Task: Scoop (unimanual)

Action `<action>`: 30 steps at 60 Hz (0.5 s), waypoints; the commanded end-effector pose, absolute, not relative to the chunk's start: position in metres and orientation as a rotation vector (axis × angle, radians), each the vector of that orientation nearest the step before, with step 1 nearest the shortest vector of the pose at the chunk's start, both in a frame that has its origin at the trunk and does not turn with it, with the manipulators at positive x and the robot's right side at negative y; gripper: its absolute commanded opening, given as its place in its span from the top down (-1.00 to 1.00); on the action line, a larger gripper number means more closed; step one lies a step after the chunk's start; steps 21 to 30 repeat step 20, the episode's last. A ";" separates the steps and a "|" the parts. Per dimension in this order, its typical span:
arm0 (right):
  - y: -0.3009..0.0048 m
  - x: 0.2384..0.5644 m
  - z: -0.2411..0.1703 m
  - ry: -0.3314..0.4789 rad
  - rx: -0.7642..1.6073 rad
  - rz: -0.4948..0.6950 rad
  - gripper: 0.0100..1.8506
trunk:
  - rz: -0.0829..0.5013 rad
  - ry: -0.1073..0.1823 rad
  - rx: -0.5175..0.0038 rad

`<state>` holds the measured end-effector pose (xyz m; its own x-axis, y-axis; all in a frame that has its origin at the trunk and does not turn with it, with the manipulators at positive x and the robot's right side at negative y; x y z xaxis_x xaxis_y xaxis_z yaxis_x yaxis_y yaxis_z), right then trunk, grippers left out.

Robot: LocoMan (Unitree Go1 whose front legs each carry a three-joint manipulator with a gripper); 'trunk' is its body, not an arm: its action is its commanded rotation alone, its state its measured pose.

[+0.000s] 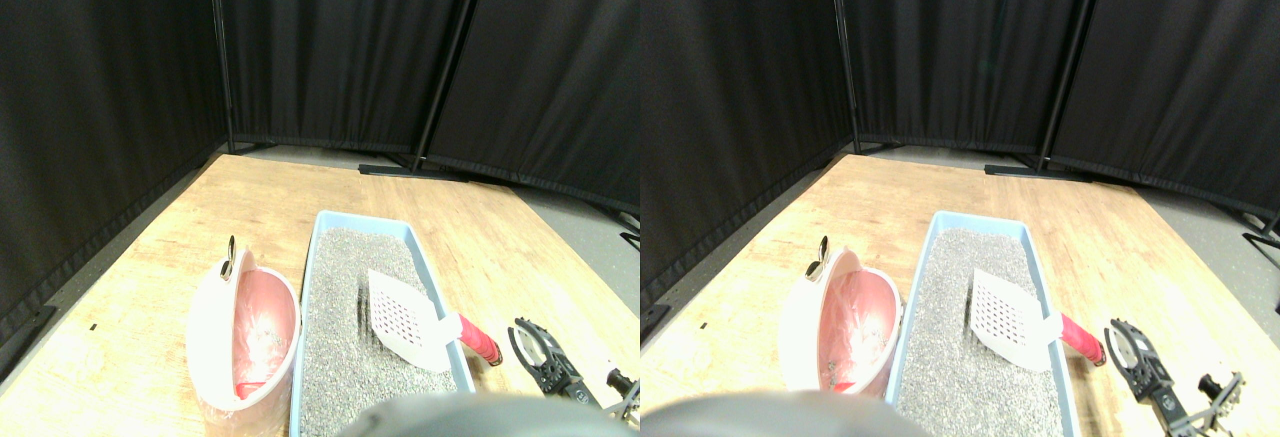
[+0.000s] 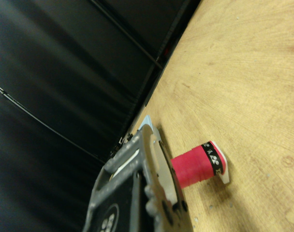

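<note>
A light blue litter tray (image 1: pixel 432 275) filled with grey granular litter (image 1: pixel 350 337) lies lengthwise on a wooden floor panel (image 1: pixel 150 287), with black curtains (image 1: pixel 340 47) standing behind on two sides; just beside the tray, on its left, stands a pink and white bin (image 1: pixel 240 332) with a pink liner, its rim close to the tray's wall; a white slotted scoop (image 1: pixel 400 319) rests in the tray with its perforated blade on the litter and its neck propped on the tray's right wall, so that the red wrapped handle (image 1: pixel 480 340) sticks out over the wall and slants down toward the wood; the right gripper (image 1: pixel 540 352) sits on the right of the tray, near the end of the handle but apart from it, with nothing in its grasp; its dark open-frame jaw points toward the handle, yet whether the jaws are parted or closed cannot be told from either view; in the wrist view the grey jaw frame (image 2: pixel 147 193) fills the lower part, and beyond it the red handle (image 2: pixel 193 166) with its black and white end band lies just above the wood, casting a shadow, with the tray's pale blue corner (image 2: pixel 146 121) peeking past the jaw.
</note>
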<state>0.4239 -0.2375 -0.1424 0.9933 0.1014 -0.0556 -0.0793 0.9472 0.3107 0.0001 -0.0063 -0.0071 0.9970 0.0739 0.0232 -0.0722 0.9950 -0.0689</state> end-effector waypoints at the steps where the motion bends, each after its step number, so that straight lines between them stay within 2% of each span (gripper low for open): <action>1: -0.232 0.420 -0.127 0.020 0.284 0.121 0.95 | 0.063 -0.037 -0.093; 30: -0.231 0.414 -0.129 0.017 0.289 0.105 0.95 | 0.044 -0.033 -0.082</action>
